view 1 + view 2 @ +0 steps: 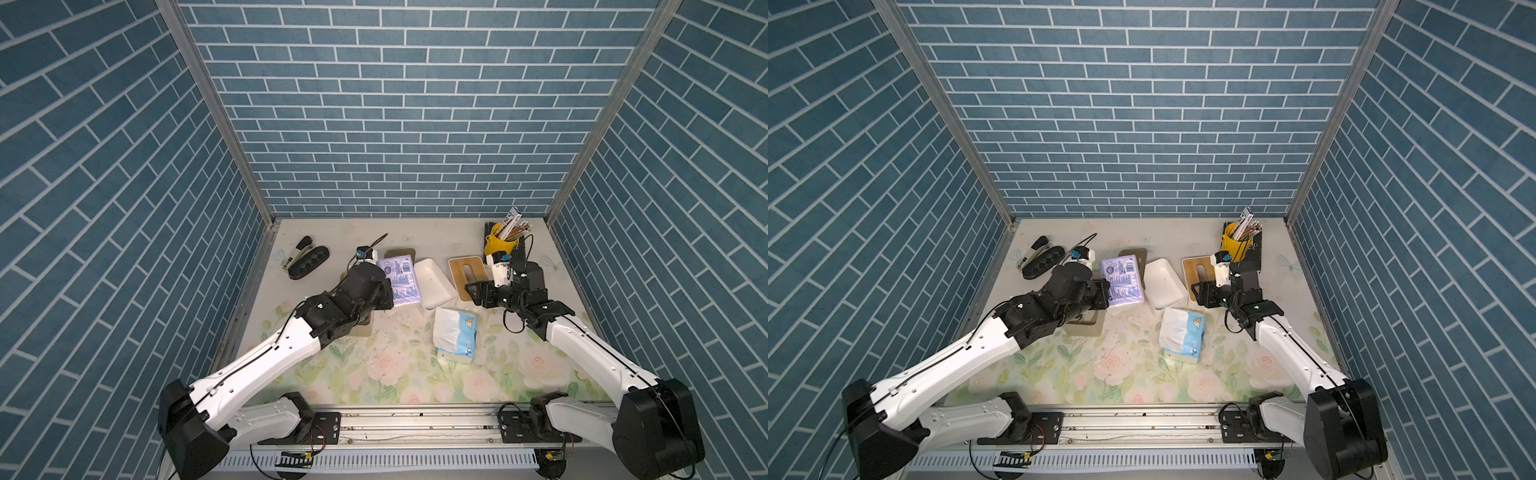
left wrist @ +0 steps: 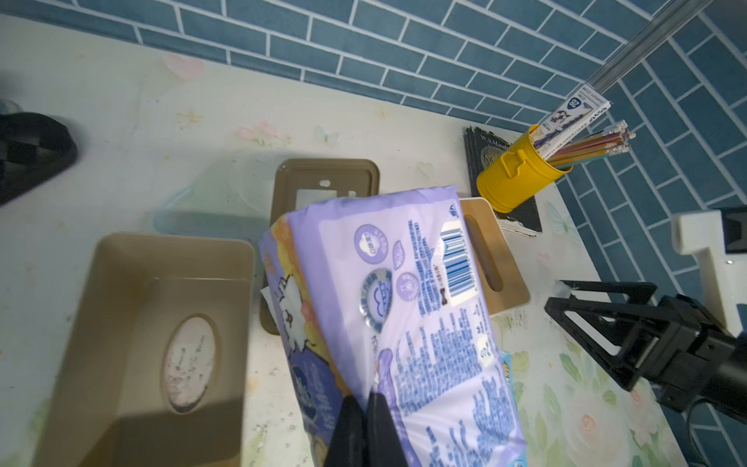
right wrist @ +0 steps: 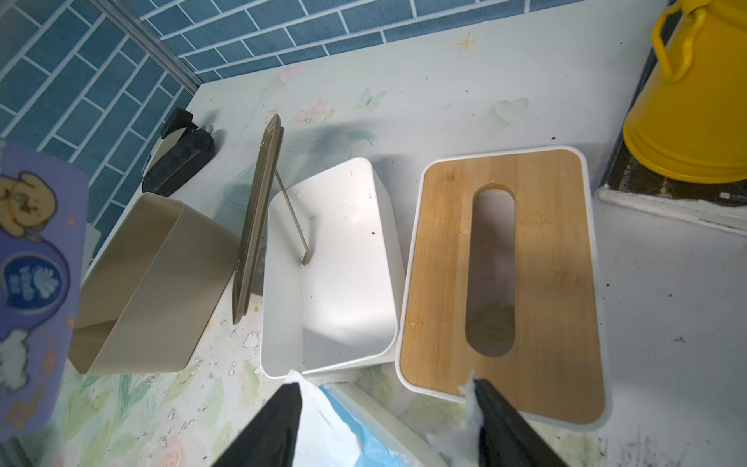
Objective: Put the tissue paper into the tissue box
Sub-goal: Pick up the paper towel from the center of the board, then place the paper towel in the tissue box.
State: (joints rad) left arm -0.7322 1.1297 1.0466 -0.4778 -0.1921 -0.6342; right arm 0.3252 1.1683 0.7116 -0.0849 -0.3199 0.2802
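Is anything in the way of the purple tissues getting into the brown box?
Nothing I can see. The left gripper is shut on the purple tissues, and the brown box beside them is open and empty. The brown plate stands on edge at the side, not over the opening.

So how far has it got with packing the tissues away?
Both boxes stand open: white box with bamboo lid beside it, tan box too. The left jaws are shut on the purple tissue pack, held up. Left to do: no pack is in a box, and the blue pack lies on the table by the open right jaws.
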